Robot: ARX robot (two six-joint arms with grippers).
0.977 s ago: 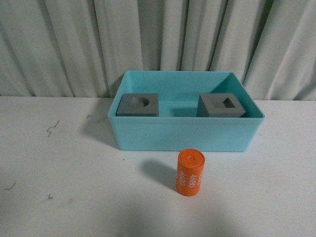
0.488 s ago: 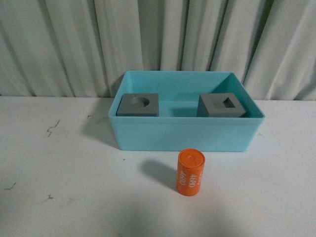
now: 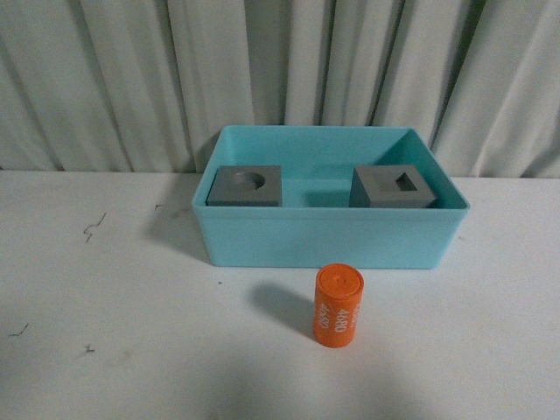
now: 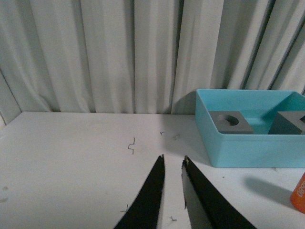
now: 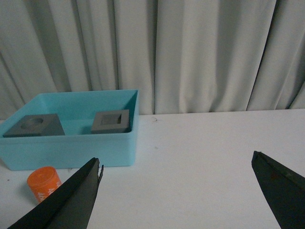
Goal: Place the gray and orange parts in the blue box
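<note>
Front view: round-recess gray cube (image 3: 245,186) and square-recess gray cube (image 3: 394,186) sat apart inside the blue box (image 3: 332,243). Orange cylinder (image 3: 338,307) stood upright on the desk (image 3: 131,332), just outside the box's near wall. Left gripper (image 4: 173,158) was nearly pressed together and empty; right gripper (image 5: 176,159) was spread wide and empty.

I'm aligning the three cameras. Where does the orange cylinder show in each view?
Front view: orange cylinder upright on the table, just before the blue box.
Left wrist view: cylinder cut off at the frame edge, near the box's front wall.
Right wrist view: cylinder before the box's front wall.
Shared landmark: the blue box.
</note>
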